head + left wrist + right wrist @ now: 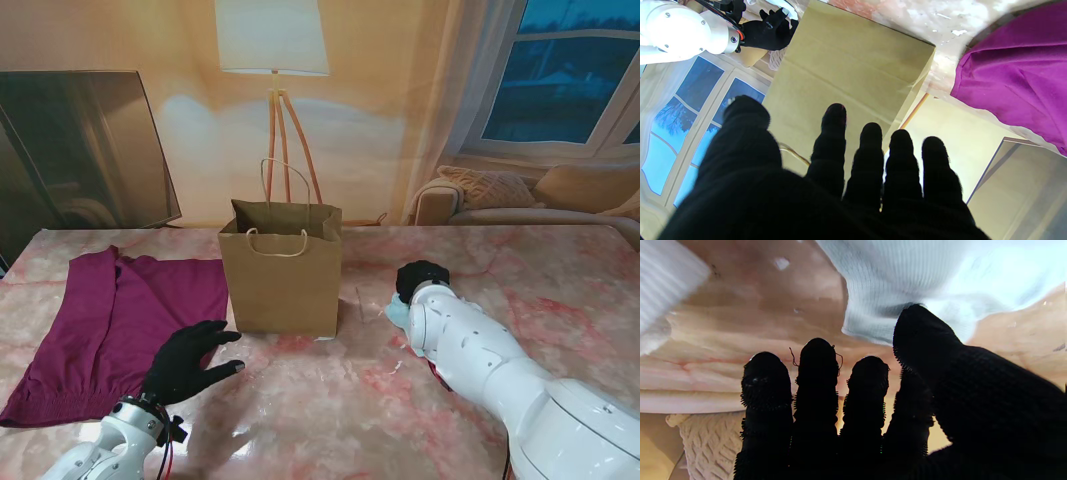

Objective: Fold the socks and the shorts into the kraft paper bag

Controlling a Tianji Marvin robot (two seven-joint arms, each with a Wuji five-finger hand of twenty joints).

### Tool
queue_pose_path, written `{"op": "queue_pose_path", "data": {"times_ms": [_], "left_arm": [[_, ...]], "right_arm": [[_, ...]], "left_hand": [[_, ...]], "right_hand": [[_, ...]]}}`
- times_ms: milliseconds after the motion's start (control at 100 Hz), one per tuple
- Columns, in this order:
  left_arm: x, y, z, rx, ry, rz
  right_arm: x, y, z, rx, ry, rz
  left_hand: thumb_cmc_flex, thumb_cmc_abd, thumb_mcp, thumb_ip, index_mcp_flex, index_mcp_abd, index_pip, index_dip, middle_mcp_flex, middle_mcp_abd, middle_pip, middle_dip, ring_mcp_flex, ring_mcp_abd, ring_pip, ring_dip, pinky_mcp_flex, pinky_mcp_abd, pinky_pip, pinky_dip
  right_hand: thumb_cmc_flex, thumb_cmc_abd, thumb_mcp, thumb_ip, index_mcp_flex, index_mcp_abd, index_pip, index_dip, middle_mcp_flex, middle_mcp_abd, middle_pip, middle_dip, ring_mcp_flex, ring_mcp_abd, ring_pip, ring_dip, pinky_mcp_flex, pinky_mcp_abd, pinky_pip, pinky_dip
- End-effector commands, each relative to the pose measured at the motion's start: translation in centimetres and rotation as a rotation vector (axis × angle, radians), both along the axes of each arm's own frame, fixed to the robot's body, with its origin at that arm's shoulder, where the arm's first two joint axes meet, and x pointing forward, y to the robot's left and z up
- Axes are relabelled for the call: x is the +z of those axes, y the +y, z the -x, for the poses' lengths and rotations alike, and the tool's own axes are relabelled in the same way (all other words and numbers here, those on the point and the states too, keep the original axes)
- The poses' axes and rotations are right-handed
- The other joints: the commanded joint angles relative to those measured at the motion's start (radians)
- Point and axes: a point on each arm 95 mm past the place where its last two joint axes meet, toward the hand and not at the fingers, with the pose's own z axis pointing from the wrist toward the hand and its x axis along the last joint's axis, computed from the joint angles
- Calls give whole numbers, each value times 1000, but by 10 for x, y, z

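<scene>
1. Two gloved hands flank the kraft paper bag, which stands upright on the marble table with its mouth open — we judge it is set between us so either hand can drop cloth in from its own side.

2. Our left hand rests low over the table with fingers spread and holding nothing. The bag's front face is just ahead of its fingertips; the wrist view shows the brown panel filling the space beyond them.

3. The magenta shorts lie spread flat to the outer side of the left hand, their near hem touching or just beside the wrist. They are unfolded, so that part of the job is not yet done.

4. Our right hand is down on a pale blue sock, on the far side of the bag from the left hand. In the wrist view its four fingers are curled and the thumb presses on ribbed pale fabric — mostly closed, not flattened, as far as we can tell.

5. A second strip of pale ribbed cloth shows at the edge of the right wrist view; we cannot tell whether it is the other sock.

6. We judge the pressing hand is pinning the sock for a fold, while the left waits beside the bag, perhaps to steady it.
</scene>
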Motion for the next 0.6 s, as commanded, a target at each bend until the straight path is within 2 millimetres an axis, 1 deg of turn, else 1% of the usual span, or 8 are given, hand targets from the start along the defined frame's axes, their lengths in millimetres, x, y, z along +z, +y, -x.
{"op": "queue_pose_path", "data": {"times_ms": [0, 110, 180, 250, 310, 400, 500, 590], "left_arm": [[0, 0, 1, 0, 0, 7], [-1, 1, 1, 2, 1, 6], [-1, 1, 2, 4, 2, 6], [-1, 1, 2, 3, 2, 7], [-2, 1, 2, 1, 2, 9], [-2, 0, 2, -1, 3, 12], [-2, -1, 2, -3, 5, 12], [-1, -2, 2, -5, 2, 12]], "right_arm": [[-18, 0, 11, 10, 42, 4], [-17, -2, 14, 32, 55, 1], [-17, -4, 16, 49, 77, 10], [-18, -6, 17, 58, 82, 9], [-20, -8, 19, 65, 75, -5], [-20, -9, 21, 67, 58, -36], [-19, -10, 24, 87, 40, -64], [-15, -11, 25, 108, 9, -81]], "left_hand": [[20, 16, 0, 52, 24, -20, 14, 17, -23, -40, -12, -9, -29, -39, -13, -10, -15, -25, -12, -7], [19, 17, -1, 52, 26, -20, 16, 18, -24, -40, -12, -10, -29, -40, -13, -11, -14, -24, -12, -7], [20, 17, -1, 52, 27, -20, 17, 18, -24, -39, -12, -10, -29, -38, -14, -11, -15, -24, -13, -8], [19, 18, -2, 52, 27, -22, 17, 19, -23, -39, -12, -10, -29, -40, -14, -11, -13, -22, -12, -7], [19, 18, -3, 52, 26, -21, 17, 19, -23, -39, -12, -10, -29, -38, -14, -11, -14, -23, -13, -7], [18, 18, -4, 52, 26, -21, 17, 19, -23, -41, -12, -10, -29, -39, -14, -11, -13, -23, -12, -7], [17, 21, -5, 53, 26, -22, 17, 19, -23, -40, -12, -10, -29, -40, -14, -11, -14, -23, -12, -7], [18, 21, -6, 53, 25, -20, 17, 19, -23, -39, -12, -10, -29, -39, -14, -11, -12, -23, -11, -7]], "right_hand": [[-19, -20, -12, -37, 75, -62, 74, 45, 10, -31, 23, 26, 10, -4, 36, 43, 4, 15, 56, 35], [-35, -13, -9, -41, 81, -60, 38, 109, -144, 16, -113, -11, -129, 18, -82, 18, -108, 22, -33, 35], [-52, -6, -10, -45, 78, -36, 31, 121, -271, 61, -267, -206, -224, 19, -269, -94, -157, 10, -90, 61], [-61, -7, -3, -48, 74, -40, 29, 138, -291, 79, -374, -369, -225, 13, -461, -258, -164, 18, -163, 35], [-75, -26, 19, -49, 72, -39, 31, 162, -251, 92, -428, -487, -168, 23, -552, -359, -145, 28, -210, 0], [-82, -46, 38, -44, 58, -34, 47, 205, -155, 101, -465, -572, -77, 35, -594, -411, -119, 43, -239, -25], [-71, -87, 63, -47, 69, -47, 59, 239, 40, 87, -434, -599, 82, 33, -536, -389, -34, 41, -178, -8], [-75, -111, 90, -50, 82, -63, 54, 257, 126, 76, -385, -551, 152, 28, -455, -327, 14, 33, -113, 17]]}}
